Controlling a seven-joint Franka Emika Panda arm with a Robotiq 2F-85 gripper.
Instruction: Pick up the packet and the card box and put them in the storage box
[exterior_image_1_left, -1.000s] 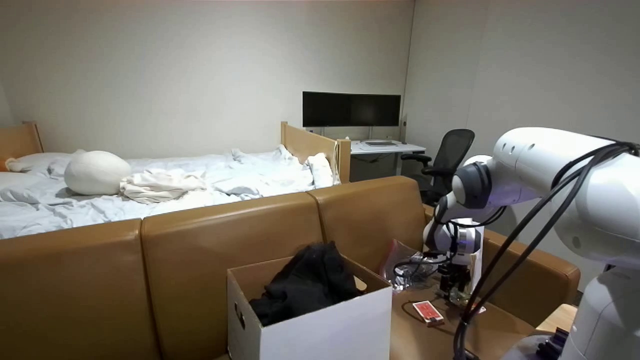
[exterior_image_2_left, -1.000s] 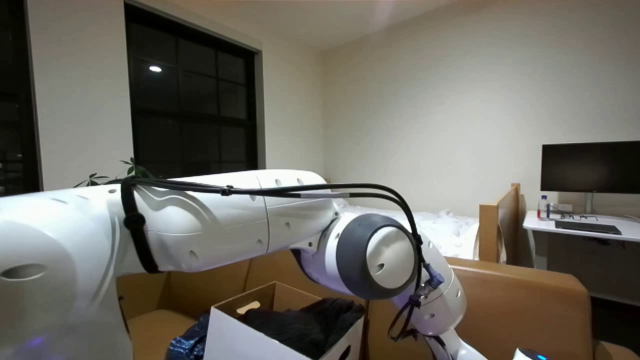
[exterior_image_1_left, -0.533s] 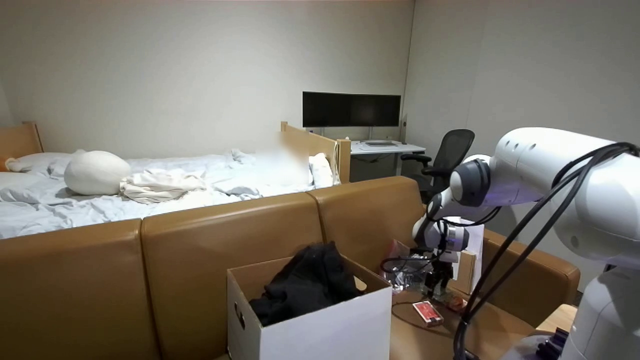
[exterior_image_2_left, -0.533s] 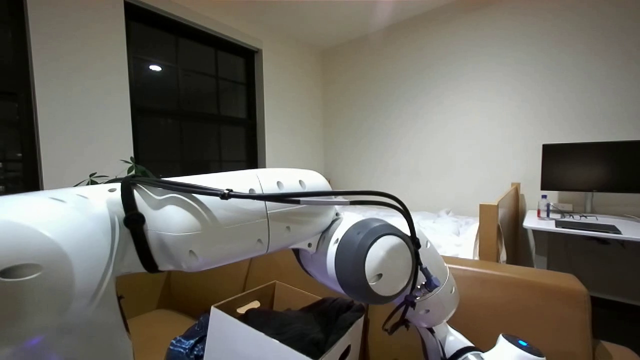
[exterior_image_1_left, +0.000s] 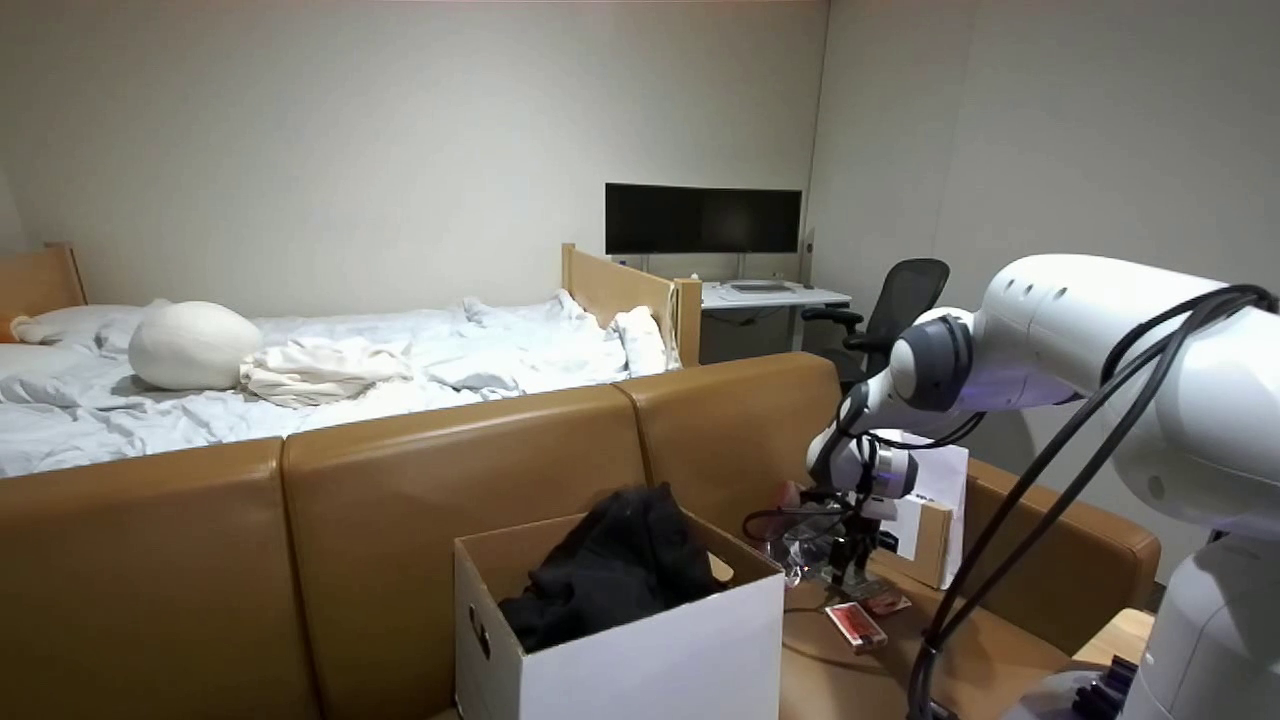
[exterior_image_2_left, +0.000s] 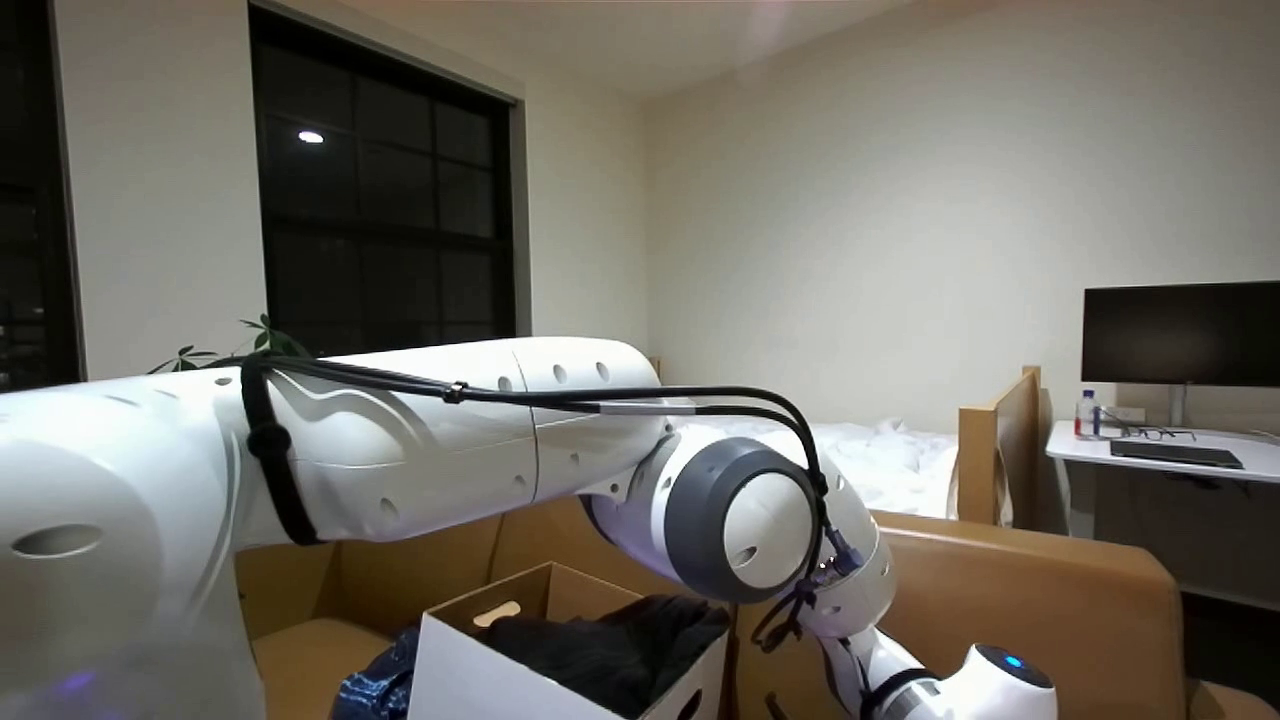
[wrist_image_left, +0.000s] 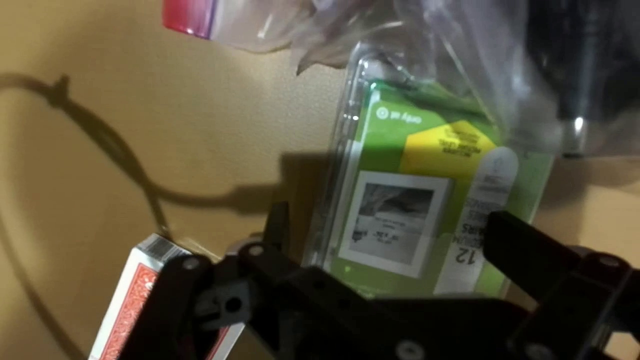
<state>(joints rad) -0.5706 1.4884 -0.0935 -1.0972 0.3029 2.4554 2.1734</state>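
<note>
The packet (wrist_image_left: 425, 195) lies on the sofa (exterior_image_1_left: 990, 650) just beside the card box (exterior_image_1_left: 857, 627); a clear plastic bag (wrist_image_left: 480, 60), apart from the card box, covers 1 end of it. The hand (wrist_image_left: 386, 220) is spread wide over the packet, with hold of nothing. Of its 2 fingers (wrist_image_left: 510, 235), the 1 nearer the card box shows a gap to the packet; the other overlaps the packet's far side, and from overhead I can't be sure whether it touches.

A good grasp calls for shifting the hand away from the card box and squaring it to the packet's long edges before lowering, since the packet looks nearly as broad as the finger spread. Close on the part clear of the bag, or the film may come along. The slick-looking shell could slip, so lift slowly. The storage box (exterior_image_1_left: 650, 650), left of the card box in an exterior view, has black cloth (exterior_image_1_left: 620, 570) in it: a soft landing.
</note>
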